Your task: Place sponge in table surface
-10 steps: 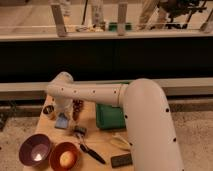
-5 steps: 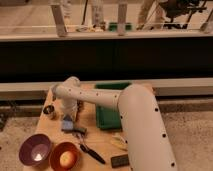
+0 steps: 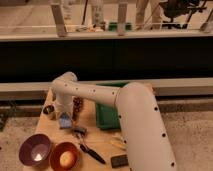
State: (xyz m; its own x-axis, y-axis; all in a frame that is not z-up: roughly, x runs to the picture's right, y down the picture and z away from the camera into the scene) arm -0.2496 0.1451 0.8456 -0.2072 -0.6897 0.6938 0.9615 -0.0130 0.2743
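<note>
Sponge (image 3: 65, 121) low at the table surface (image 3: 97, 139), release unconfirmed

Found a purple bowl (image 3: 35, 150) and an orange bowl (image 3: 65, 158) at the near edge, with a black utensil (image 3: 92, 153) and a flat black block (image 3: 119, 160) to their right. Spotted the sponge just behind the bowls on the left half of the wood, apart from both, directly beneath the gripper (image 3: 64, 112). Against a second ago, saw only a small sideways drift of the gripper, right and then back, with the sponge keeping to nearly the same spot, low at the wood. Judged the carry finished and the placing at its last step: letting go and lifting clear. Could not tell the state of the gripper, whether pinching the sponge, merely touching it, or hanging just above. Could not tell either whether resting on the wood or just off it. Noted the green tray (image 3: 107, 116) farther back on the right, well apart from the sponge, and behind everything a dark wall (image 3: 150, 60)
</note>
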